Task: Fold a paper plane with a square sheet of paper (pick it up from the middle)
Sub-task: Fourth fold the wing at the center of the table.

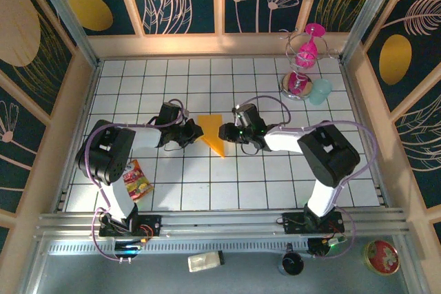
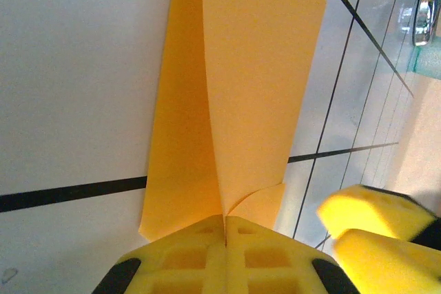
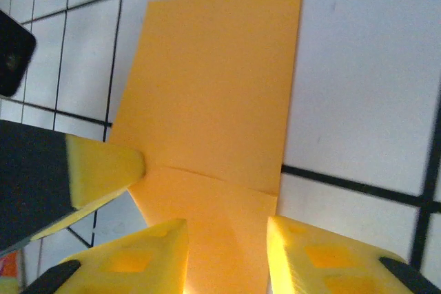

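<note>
Left end effector (image 2: 225, 224) pinches the paper plane (image 2: 255, 87); right end effector (image 3: 226, 242) straddles it.

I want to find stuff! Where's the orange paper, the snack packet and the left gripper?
paper (image 1: 212, 132), top view, its middle.
snack packet (image 1: 138, 181), top view, its middle.
left gripper (image 2: 225, 219), left wrist view, between shut fingertips.

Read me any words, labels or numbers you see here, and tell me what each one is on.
None can be read.
Red-yellow crinkly snack packet: print too small to read.
Round red tin: lid design blurred.
Folded orange-yellow paper: blank.
</note>
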